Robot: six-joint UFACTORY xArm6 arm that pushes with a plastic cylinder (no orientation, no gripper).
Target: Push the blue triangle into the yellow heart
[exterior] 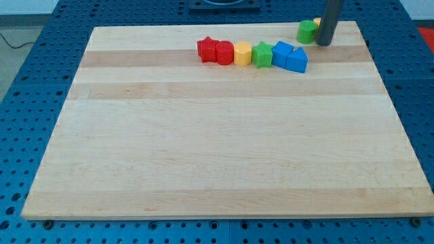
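- The wooden table fills most of the view; its near part, toward the view's bottom, carries no blocks, and it rests on a blue perforated surface.
- All the blocks sit near the view's top edge of the table.
- A row of 6 blocks runs there from the view's left to right, each touching or just beside the next.
- At the view's left end of the row is a red star-like block, with a second red block touching it.
- Next comes a yellow block; its exact shape is hard to make out from here.
- A green star-like block follows, just beside the yellow one.
- Then a blue block, and the blue triangle at the view's right end of the row, touching that blue block.
- Apart from the row, toward the view's top right, stands a green round block.
- Behind my rod a sliver of another yellow block peeks out; its shape is hidden, so I cannot tell whether this or the one in the row is the yellow heart.
- My tip rests on the table just to the view's right of the green round block, and up and right of the blue triangle, not touching the triangle.
- I carry a plain dark rod with no fingers, so nothing is spread, closed or clamped.
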